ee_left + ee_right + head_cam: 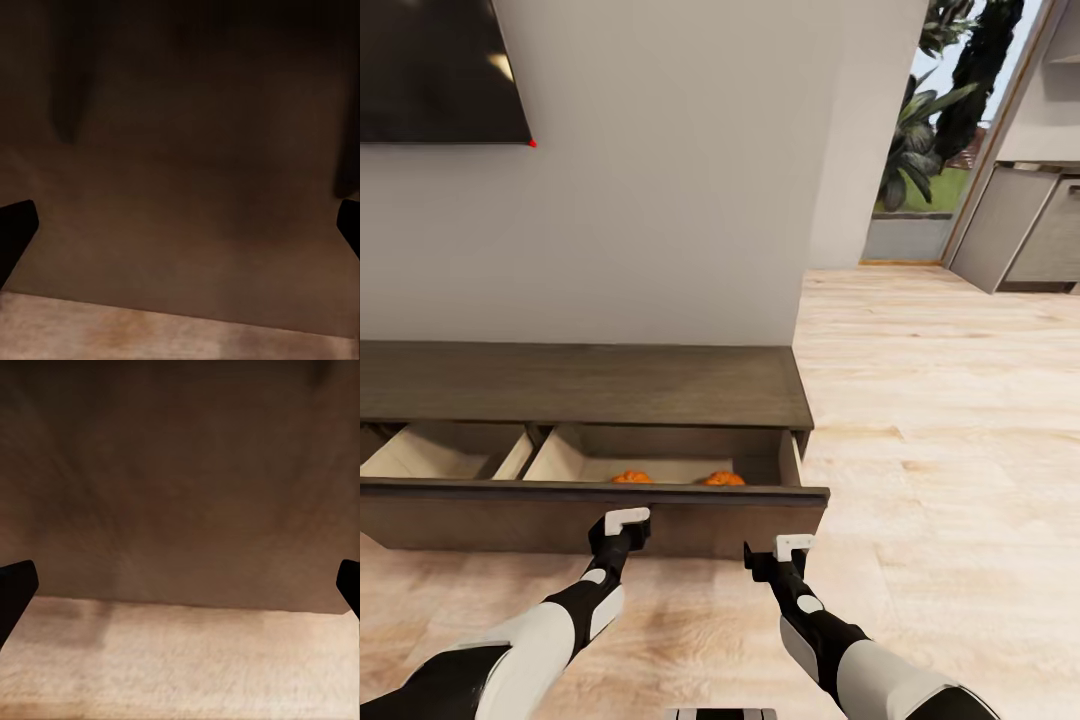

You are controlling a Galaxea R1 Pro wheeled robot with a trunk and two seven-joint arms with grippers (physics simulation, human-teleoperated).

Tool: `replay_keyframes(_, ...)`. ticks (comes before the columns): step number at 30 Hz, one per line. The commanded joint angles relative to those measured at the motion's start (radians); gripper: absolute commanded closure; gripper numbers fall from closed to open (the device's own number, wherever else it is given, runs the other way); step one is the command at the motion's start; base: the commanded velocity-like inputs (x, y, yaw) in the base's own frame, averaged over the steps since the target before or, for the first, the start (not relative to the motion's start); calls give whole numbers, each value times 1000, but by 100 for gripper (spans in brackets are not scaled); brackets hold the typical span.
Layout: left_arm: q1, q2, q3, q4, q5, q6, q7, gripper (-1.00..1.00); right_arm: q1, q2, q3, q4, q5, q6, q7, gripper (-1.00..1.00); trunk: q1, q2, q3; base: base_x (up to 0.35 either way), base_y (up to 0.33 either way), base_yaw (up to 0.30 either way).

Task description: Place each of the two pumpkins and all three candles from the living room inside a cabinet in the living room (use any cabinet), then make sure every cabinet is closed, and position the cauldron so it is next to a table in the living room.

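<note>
No readable text, label or number shows anywhere.

matt dark-wood cabinet (580, 385), pale wood-grain floor (960, 450)

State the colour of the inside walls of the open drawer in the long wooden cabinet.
Pale beige wood inside the open drawer of the long dark-brown wooden cabinet, clearest in the head view.
</note>
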Motion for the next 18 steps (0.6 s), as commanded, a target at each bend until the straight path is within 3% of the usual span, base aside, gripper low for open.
replay_keyframes(1,-1,0,19,0,-4,-4,4,-100,-1,0,9,1,-7,-3,-5,-100,0,0,-1,158,0,0)
replay_keyframes(18,-1,0,19,1,-3,-4,4,-100,-1,0,9,-1,-6,-3,-5,-100,0,0,-1,286,0,0)
